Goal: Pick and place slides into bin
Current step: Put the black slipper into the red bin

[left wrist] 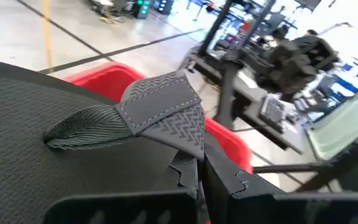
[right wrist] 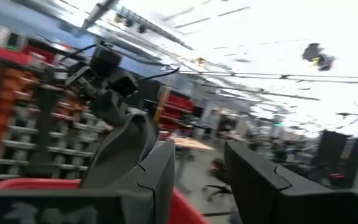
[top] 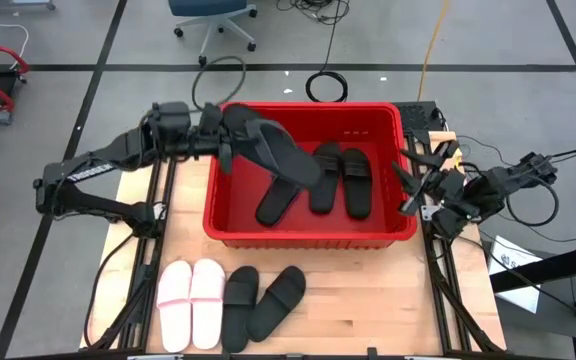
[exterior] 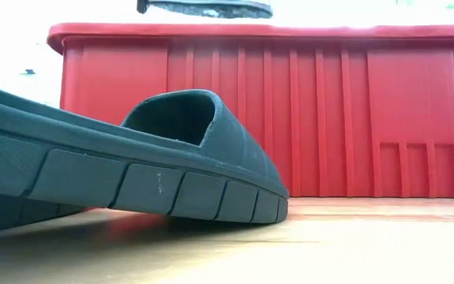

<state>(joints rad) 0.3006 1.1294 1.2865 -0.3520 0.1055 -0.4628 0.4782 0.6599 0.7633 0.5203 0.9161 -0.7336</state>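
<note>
Flip-flop (top: 280, 152) hangs clamped in my left gripper (top: 230, 138) above the bin (top: 308, 232); right gripper (top: 415, 183), released, waits beside the rim.

bin (top: 308, 236) left half: one slide | right half: two slides (top: 323, 178)

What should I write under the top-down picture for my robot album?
Left gripper holds a black flip-flop above the red bin.

Bin (top: 308, 232) is bright red with ribbed walls, and the pale wood bench (top: 368, 300) carries a pale pink pair (top: 192, 303) next to a black pair (top: 260, 300). The black flip-flop (left wrist: 73, 124) clamped in the left arm's dark jaws has a grey chevron-weave strap (left wrist: 166, 112) over a textured sole.
</note>
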